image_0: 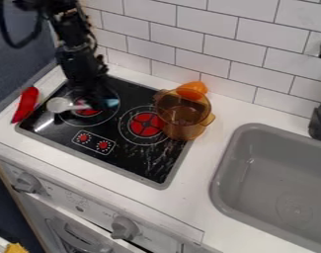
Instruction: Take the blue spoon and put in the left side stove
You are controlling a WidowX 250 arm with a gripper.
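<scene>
We judge this to be the placing step: the pale spoon with a blue-tipped handle [58, 105] is at the left red-centred burner [90, 112], by the black two-finger gripper [99, 101]. We cannot tell whether its jaws are apart or clamped. Next, we should release any grip and lift clear.

Toy kitchen; stovetop [126, 167], grey sink [230, 155], oven knobs [125, 228], tiled wall [209, 47].

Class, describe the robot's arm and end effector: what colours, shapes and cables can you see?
The arm is black, built of chunky, jointed segments. A black cable loops beside its upper part. The end effector is black too; its finer details cannot be made out.
</scene>
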